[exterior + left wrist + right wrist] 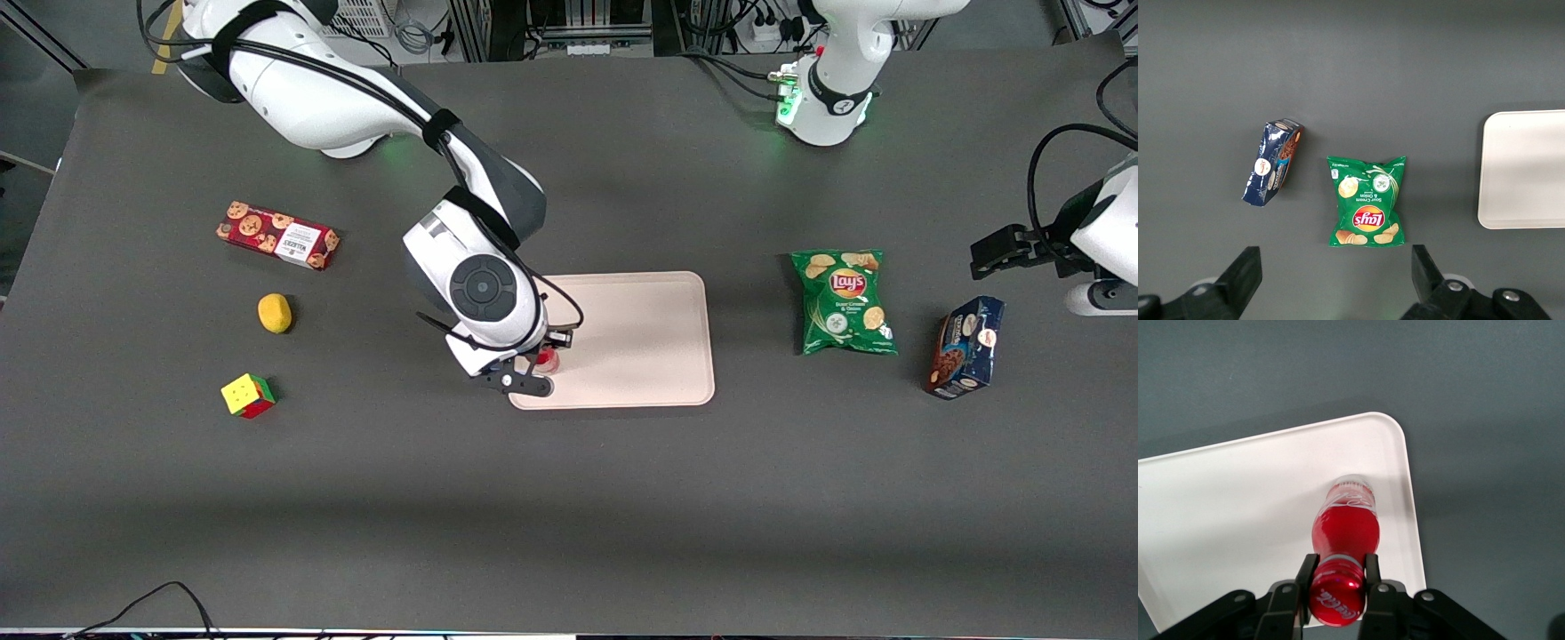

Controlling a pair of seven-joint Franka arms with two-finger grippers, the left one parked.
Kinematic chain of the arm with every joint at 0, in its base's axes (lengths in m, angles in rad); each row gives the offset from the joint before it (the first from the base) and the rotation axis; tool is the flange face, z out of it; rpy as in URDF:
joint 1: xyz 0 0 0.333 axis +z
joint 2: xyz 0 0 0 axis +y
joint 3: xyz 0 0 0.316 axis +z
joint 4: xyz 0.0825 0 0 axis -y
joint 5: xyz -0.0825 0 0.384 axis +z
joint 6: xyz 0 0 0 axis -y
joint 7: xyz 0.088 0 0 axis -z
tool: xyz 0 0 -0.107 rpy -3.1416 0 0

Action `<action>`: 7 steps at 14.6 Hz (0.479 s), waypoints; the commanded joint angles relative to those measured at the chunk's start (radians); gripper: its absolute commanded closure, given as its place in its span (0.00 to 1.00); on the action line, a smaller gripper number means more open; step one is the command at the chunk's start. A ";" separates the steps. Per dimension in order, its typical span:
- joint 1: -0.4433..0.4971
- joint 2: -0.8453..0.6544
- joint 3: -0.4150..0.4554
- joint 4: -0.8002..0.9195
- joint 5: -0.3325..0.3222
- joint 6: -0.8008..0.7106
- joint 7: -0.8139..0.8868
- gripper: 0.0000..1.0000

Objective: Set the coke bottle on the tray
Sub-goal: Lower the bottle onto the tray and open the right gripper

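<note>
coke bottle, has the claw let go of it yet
No, the claw is shut on the neck of the coke bottle, just under its cap, over the tray.

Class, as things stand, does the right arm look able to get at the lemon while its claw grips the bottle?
Probably not yet: the claw is shut on the coke bottle over the tray. The lemon lies unobstructed toward the working arm's end.

- A wide table (622,498) covered in dark grey matte sheeting is seen filling nearly the whole front view.
- Black cables (151,604) are laid over the table edge nearest the front camera.
- A metal frame rack (551,27) with cabling and a power strip (769,31) is seen above the table's top edge.
- Green light (787,111) is seen on a white arm's base there.
</note>
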 commanded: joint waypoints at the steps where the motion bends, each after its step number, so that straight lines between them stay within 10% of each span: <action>1: 0.002 -0.009 0.003 -0.007 -0.025 0.009 0.037 0.53; 4: 0.000 -0.009 0.003 -0.007 -0.027 0.014 0.037 0.04; 7: 0.000 -0.012 0.003 -0.013 -0.047 0.017 0.048 0.00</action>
